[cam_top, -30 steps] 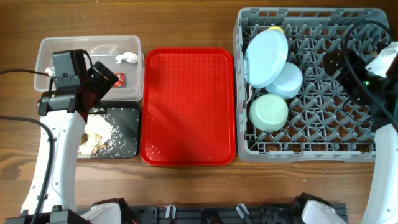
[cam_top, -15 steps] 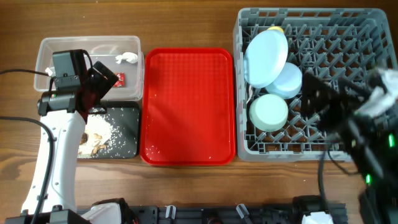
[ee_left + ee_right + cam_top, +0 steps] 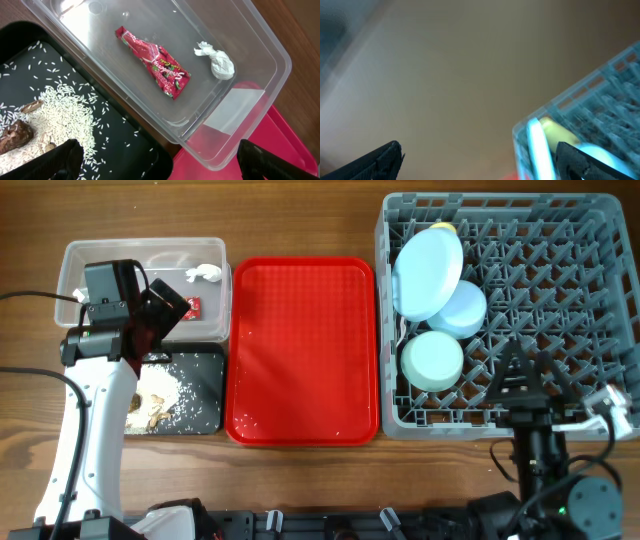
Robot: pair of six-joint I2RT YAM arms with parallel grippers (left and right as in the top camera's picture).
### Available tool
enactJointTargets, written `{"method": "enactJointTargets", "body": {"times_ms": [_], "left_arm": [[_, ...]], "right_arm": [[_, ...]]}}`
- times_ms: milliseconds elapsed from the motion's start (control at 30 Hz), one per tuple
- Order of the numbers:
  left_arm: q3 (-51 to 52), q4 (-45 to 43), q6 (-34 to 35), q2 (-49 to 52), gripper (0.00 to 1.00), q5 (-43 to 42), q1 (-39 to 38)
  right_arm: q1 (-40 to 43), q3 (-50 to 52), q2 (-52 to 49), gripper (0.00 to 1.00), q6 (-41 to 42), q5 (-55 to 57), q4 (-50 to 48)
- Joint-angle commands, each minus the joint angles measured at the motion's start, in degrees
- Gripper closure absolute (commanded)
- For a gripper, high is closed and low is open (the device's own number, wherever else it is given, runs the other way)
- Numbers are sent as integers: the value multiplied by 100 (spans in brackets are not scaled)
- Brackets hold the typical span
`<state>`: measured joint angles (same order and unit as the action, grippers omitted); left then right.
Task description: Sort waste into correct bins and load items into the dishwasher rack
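- The left gripper (image 3: 162, 157), jaws wide and empty, hovers over the clear tub (image 3: 235, 107), where the red wrapper (image 3: 153, 61) and white tissue (image 3: 217, 62) lie.
- Both look light and limp. The wrapper seems slick, so it is best pinched at its narrow end.
- The right gripper (image 3: 527, 378), fingers spread, hangs at the front edge of the dishwasher rack (image 3: 600, 240).
- The yellow cup (image 3: 443, 227) sits mostly hidden behind the plate (image 3: 428, 272). The right wrist view is blurred.

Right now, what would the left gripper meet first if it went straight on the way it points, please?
Probably the red wrapper on the floor of the clear tub; the open left gripper points down into that tub, though depth is unclear.
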<state>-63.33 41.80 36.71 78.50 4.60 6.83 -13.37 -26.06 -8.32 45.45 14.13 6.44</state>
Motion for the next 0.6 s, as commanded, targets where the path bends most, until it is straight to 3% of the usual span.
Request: {"method": "enactJointTargets", "body": {"times_ms": [0, 333, 467, 567], "left_arm": [[-44, -11, -92, -92, 0, 15, 20], [-44, -11, -92, -92, 0, 15, 20], [-44, -11, -92, -92, 0, 15, 20], [-44, -11, -92, -92, 0, 15, 20]], "right_arm": [[-24, 756, 511, 0, 474, 610, -804], [-26, 1692, 813, 0, 26, 730, -1484], [-28, 2074, 813, 0, -1049, 426, -2142], [-28, 2288, 813, 0, -2472, -328, -2555]]}}
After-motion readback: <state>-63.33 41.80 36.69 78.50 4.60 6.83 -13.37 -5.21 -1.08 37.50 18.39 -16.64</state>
